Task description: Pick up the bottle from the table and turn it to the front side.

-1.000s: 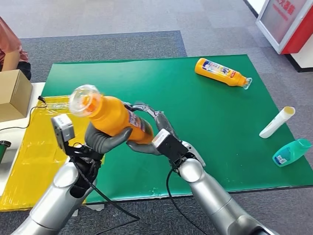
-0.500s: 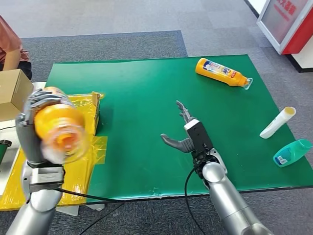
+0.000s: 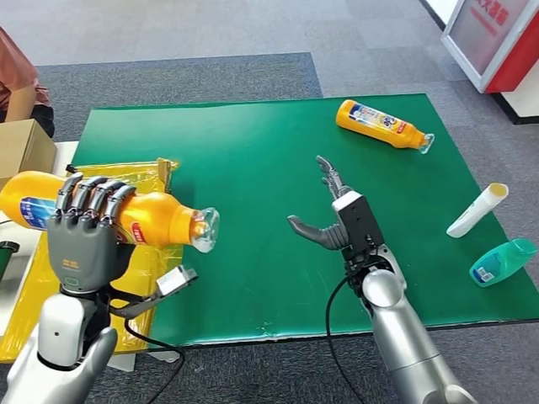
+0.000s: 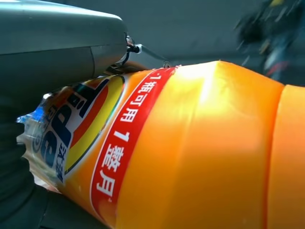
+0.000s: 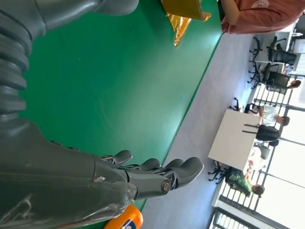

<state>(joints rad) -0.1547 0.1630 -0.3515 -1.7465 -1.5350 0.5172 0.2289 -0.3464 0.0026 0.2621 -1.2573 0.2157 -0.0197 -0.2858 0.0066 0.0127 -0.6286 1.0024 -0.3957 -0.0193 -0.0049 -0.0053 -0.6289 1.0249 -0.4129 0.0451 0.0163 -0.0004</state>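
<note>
A green worktop (image 3: 267, 194) on grey carpet fills the scene, its left edge overlapped by a yellow sheet (image 3: 149, 252) and a cardboard box (image 3: 22, 156) standing just off that side. A person in a red top sits beyond the far left corner. Above the yellow sheet at the left edge, the robot's left hand (image 3: 86, 227) grips the orange bottle (image 3: 143, 220), fingers wrapped over its middle; the bottle is lifted off the surface and lies roughly level, clear cap pointing toward the middle of the worktop. In the left wrist view its label with red band and blue lettering (image 4: 90, 138) faces the camera. The right hand (image 3: 328, 219) hovers over the middle of the worktop near the front edge, fingers spread and holding nothing. A second orange bottle (image 3: 381, 124) lies near the far right corner; a white tube (image 3: 477, 210) and a teal bottle (image 3: 502, 261) lie at the right edge. The pick-up looks complete; whether the label now faces the front cannot be confirmed, so the turn may yet need finishing.
</note>
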